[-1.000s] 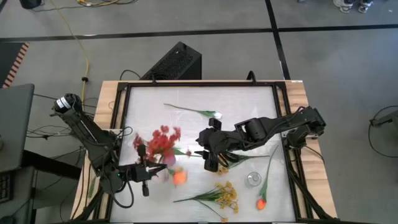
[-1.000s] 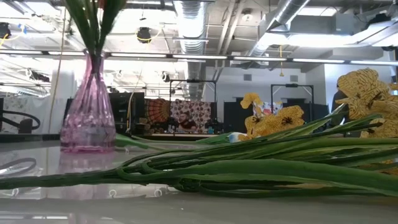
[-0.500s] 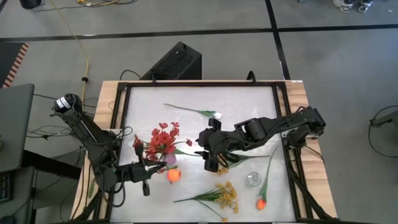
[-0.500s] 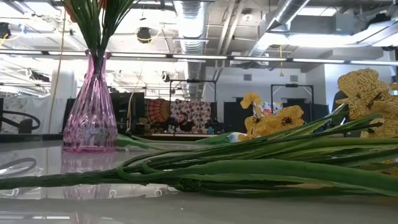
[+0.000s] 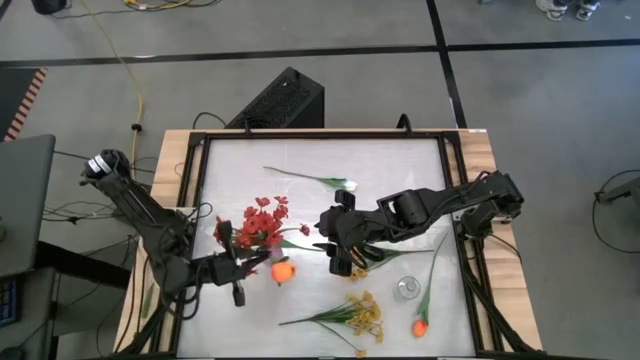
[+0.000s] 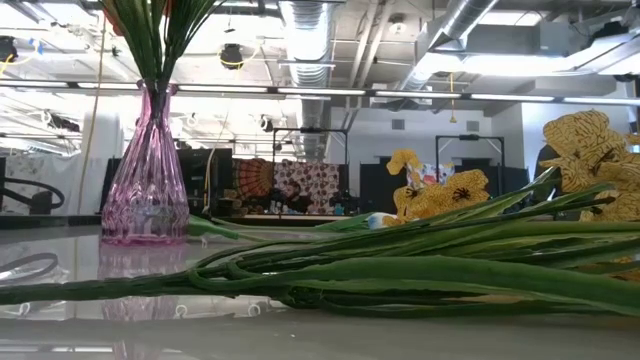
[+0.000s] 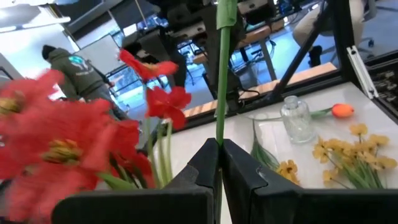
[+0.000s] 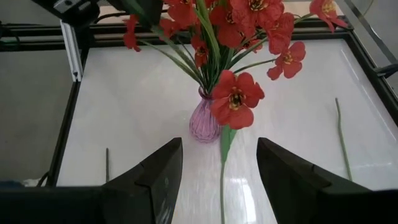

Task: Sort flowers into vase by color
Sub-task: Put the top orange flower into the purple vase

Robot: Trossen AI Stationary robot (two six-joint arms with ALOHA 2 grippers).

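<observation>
On the white tabletop (image 5: 400,165), the pink ribbed glass vase (image 8: 205,122) is standing left of centre, holding the red blossom cluster (image 5: 255,225). The left gripper (image 7: 217,163) is pinching a thin green stem (image 7: 222,81) of the orange tulip (image 5: 282,270) just beside it. The right gripper (image 8: 219,163) is hovering partly open, empty, nearby. Stems look light and springy; gripping mid-stem seems best.

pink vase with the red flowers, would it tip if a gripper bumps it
Probably yes. The pink vase has a narrow neck over a small bulbous base, and the red flowers spread wide above it, so it looks top-heavy. On the glossy table it may also slide.
</observation>
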